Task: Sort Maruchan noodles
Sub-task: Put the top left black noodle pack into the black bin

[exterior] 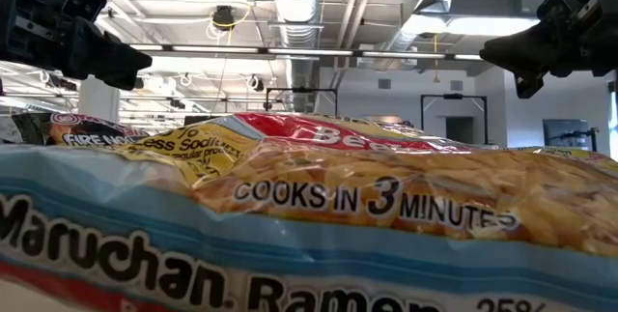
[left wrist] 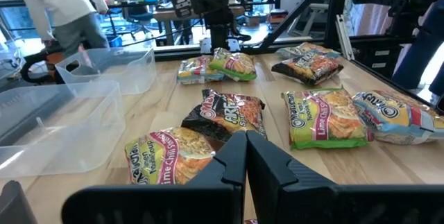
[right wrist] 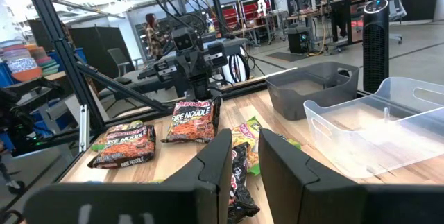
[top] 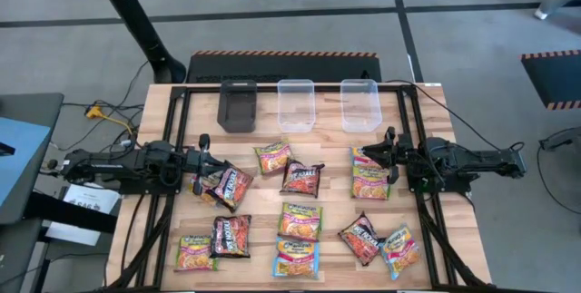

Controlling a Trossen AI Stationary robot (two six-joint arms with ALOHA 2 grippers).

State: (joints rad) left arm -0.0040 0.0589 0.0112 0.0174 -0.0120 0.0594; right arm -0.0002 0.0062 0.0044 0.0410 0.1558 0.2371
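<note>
Twelve Maruchan noodles (top: 300, 220) packets are lying scattered across the wooden table (top: 172, 229), before two clear tubs (top: 296, 104) and one black box (top: 238, 105). The left gripper (top: 205, 177) is hovering pinched closed, empty. The right gripper (top: 386, 155) is hovering, fingers slightly parted, holding nothing.

The noodle packets (top: 300, 221) are lying flat and spread over the table (top: 163, 130). At nine o'clock, a dark packet is overlapping a yellowish one. Toward the middle, a green-edged one (top: 272, 157) is lying beside a dark one (top: 302, 179). At three o'clock, a yellow-green packet and a blue-edged one are touching. At six o'clock, a green-edged one is sitting just above a blue-edged one (top: 297, 258). At seven o'clock, a green-edged packet (top: 194, 252) is resting beside a dark one (top: 231, 236). At five o'clock, a dark one (top: 360, 238) is leaning by a blue-edged one (top: 400, 249).
</note>
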